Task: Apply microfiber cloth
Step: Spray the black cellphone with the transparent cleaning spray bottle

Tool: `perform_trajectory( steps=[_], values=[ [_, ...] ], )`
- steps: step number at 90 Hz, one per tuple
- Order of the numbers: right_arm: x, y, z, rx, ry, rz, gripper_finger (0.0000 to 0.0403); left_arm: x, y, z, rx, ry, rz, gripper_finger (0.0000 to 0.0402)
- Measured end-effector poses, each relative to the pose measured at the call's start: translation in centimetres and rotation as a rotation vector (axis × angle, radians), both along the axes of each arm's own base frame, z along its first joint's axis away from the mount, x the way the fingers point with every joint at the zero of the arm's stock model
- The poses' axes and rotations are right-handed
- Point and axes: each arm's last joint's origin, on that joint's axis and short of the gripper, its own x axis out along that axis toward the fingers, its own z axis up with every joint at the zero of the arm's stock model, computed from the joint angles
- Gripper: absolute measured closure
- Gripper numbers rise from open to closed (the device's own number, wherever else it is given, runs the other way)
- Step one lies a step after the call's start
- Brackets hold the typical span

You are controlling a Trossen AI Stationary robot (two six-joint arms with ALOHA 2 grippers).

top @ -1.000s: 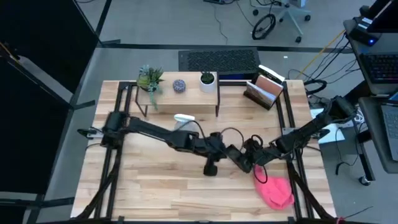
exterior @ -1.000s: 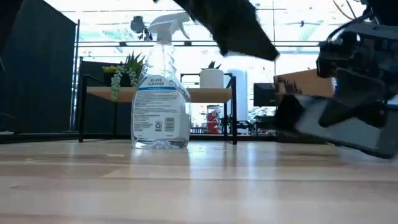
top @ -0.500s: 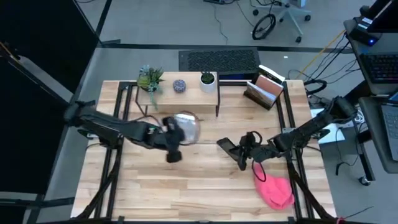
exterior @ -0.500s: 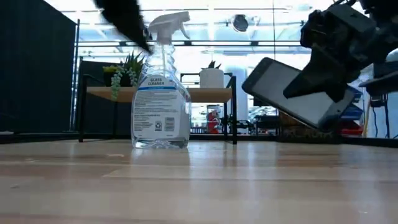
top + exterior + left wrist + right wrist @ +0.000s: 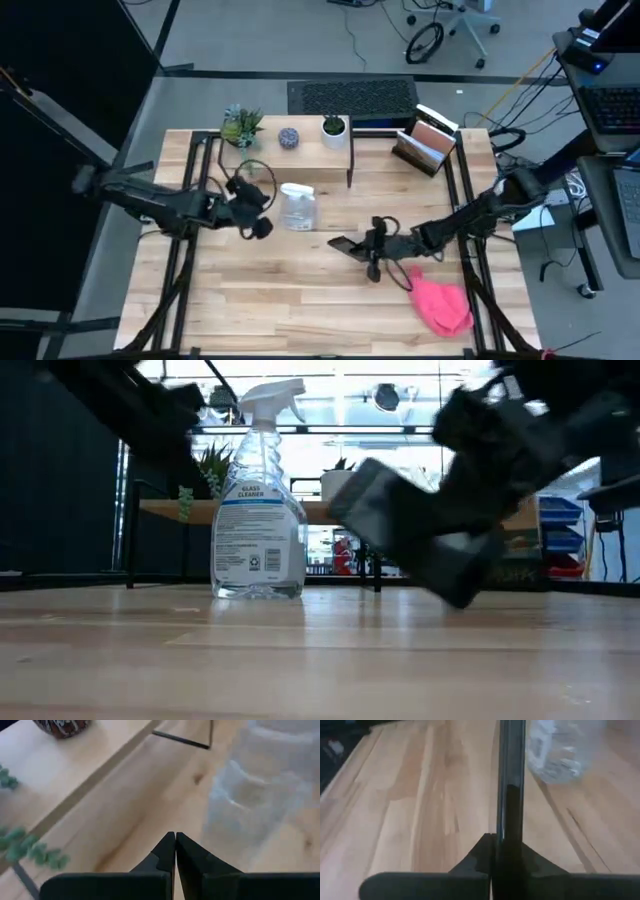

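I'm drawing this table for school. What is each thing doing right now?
microfiber cloth: crumpled on the table, untouched.
smartphone: clamped edge-on, lifted off the table.
right gripper: shut on the smartphone.
left gripper: shut, empty, beside the bottle.
spray bottle: standing upright, not held.

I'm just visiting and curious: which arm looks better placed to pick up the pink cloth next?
Probably the left, though it is farther away. The left gripper is shut and empty beside the spray bottle. The right gripper, nearer the pink microfiber cloth, already holds the smartphone.
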Motion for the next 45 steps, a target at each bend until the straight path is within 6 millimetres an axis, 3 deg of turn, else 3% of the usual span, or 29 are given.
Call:
perform_trajectory(
  steps=[21, 45],
  values=[
    [3.8, -2.8, 0.2, -0.135, 0.02, 0.001, 0.0395, 2.3, 2.2, -1.0, -0.008, -0.014, -0.083, 0.0402],
    [3.9, -5.2, 0.5, -0.322, 0.166, 0.039, 0.0395, 3.2, 1.0, -1.8, -0.124, 0.015, -0.317, 0.0402]
  ],
)
